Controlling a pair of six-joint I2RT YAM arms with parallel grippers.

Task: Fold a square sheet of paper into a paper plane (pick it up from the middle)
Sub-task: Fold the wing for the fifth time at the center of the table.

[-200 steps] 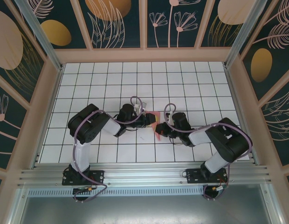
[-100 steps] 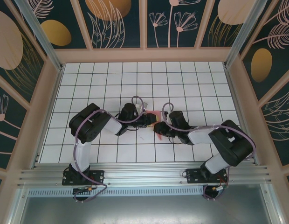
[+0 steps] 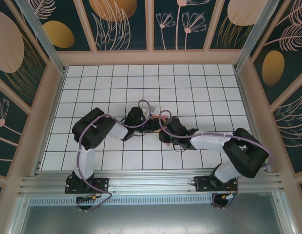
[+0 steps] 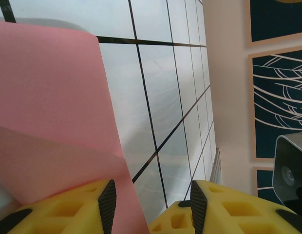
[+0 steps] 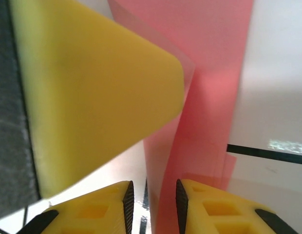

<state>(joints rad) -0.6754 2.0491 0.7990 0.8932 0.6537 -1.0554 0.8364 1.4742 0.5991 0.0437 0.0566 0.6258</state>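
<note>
The square sheet of paper point(image 4: 48, 97) is salmon-pink and folded into layers, lying at the left of the left wrist view. My left gripper point(image 4: 152, 209) is open, and the sheet's edge runs in beside its left finger point(image 4: 107, 207). In the right wrist view the paper point(image 5: 209, 97) stands up in creased layers and passes between the jaws of my right gripper point(image 5: 154, 204), which is open a little around it. A yellow finger point(image 5: 92, 83) of the left gripper presses close at the upper left. From above, the left gripper point(image 3: 153, 126) and right gripper point(image 3: 163, 135) meet mid-table and hide the sheet.
The white gridded table point(image 3: 190, 83) stretches far behind and to both sides of the grippers. Patterned enclosure walls point(image 3: 122, 24) ring it, and an aluminium rail point(image 3: 151, 183) runs along the near edge. A pale wall point(image 4: 229, 97) shows beyond the table's edge.
My right gripper has gone from shut to slightly open and moved left, right up against the left gripper, covering the pink paper in the top view. The left arm has stayed put.
</note>
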